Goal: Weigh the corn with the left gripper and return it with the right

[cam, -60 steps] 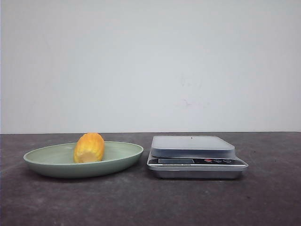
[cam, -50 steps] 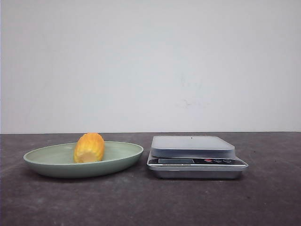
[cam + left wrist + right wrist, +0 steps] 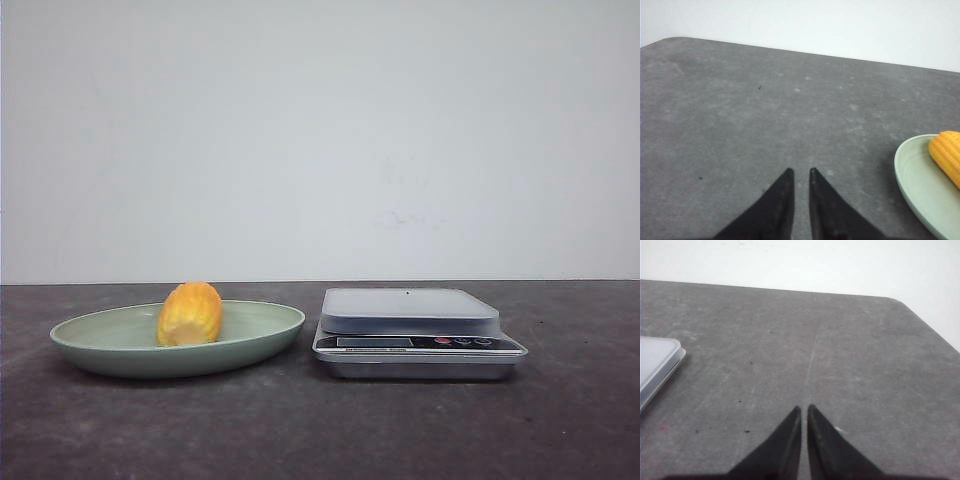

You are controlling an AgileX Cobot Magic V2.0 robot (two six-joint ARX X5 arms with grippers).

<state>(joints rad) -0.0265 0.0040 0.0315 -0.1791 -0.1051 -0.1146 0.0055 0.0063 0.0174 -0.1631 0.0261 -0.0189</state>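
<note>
I see the grey table (image 3: pixel 300 430) carrying a pale green plate (image 3: pixel 110 352) beside the scale (image 3: pixel 410 312). The corn (image 3: pixel 190 313) lies on the plate. Left gripper (image 3: pixel 800 172) and right gripper (image 3: pixel 804 407) are both closed, empty.

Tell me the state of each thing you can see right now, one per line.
corn: lying in the plate, ungripped.
plate: on the table, holding the corn.
scale: platform bare; display unreadable.
left gripper: nearly shut, holding nothing, over bare table beside the plate.
right gripper: nearly shut, holding nothing, over bare table beside the scale.
</note>
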